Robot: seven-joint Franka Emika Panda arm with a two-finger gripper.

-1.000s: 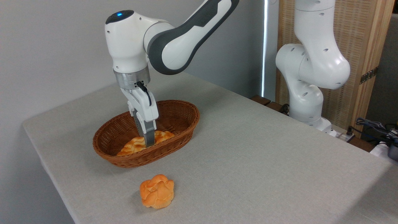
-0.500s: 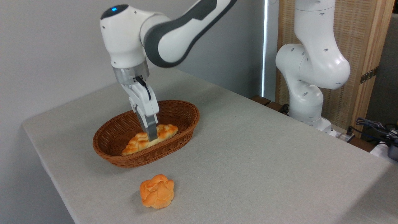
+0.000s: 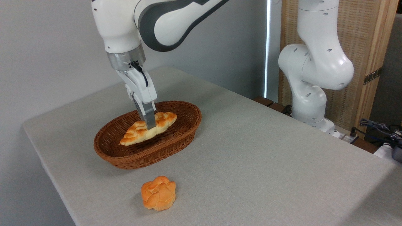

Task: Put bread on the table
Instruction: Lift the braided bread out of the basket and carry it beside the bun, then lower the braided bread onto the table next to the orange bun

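1. The gripper (image 3: 150, 126) points down over the basket (image 3: 176, 142), clenched around the middle of the bread (image 3: 163, 121); only the near finger shows.
2. The bread hangs level with the basket's rim, its left end tilted lower; it touches no wicker.
3. The basket sits near the table's (image 3: 251, 157) left edge; a bun (image 3: 158, 192) lies on the table near the front edge, apart from the basket.
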